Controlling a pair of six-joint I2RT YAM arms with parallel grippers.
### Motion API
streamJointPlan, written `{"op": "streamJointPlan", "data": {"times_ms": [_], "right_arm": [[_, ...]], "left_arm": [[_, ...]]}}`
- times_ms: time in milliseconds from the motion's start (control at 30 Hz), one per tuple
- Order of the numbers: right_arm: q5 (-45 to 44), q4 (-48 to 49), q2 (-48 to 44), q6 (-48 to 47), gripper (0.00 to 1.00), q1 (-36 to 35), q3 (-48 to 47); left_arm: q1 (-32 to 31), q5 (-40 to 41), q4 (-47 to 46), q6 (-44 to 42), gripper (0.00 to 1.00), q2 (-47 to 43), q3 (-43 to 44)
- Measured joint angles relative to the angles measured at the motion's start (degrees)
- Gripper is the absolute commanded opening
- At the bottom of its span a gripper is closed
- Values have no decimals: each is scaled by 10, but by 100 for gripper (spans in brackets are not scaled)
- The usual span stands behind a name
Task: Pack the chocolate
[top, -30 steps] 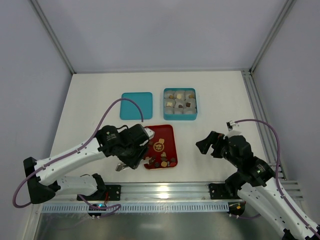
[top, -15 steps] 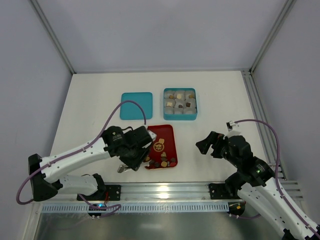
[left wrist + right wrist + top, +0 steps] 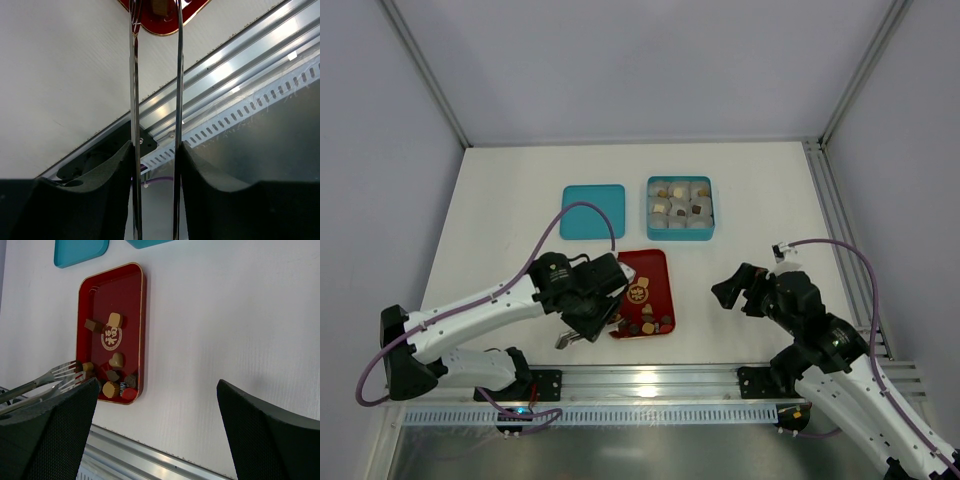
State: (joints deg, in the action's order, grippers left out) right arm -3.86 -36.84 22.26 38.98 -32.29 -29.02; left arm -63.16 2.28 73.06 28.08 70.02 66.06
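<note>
On red tray (image 3: 116, 292), brown-tan chocolate (image 3: 115, 320)

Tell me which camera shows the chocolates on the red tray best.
Right wrist view: the chocolates show clearly on the red tray, shapes and colours distinct. Top external shows them as tiny specks; left wrist catches barely one piece at its top edge.

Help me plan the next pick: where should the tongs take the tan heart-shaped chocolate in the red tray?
Likely across the tan heart-shaped chocolate's flanks, from straight above: it lies flat, bare floor either side, inside the red tray's raised rim.
</note>
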Motion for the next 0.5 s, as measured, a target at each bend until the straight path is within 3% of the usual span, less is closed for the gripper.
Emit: {"op": "streamJointPlan", "data": {"times_ms": [500], "right_arm": [[0, 0, -3, 2, 100, 0, 7]], "left_arm": [[-3, 0, 0, 0, 39, 0, 0]]}}
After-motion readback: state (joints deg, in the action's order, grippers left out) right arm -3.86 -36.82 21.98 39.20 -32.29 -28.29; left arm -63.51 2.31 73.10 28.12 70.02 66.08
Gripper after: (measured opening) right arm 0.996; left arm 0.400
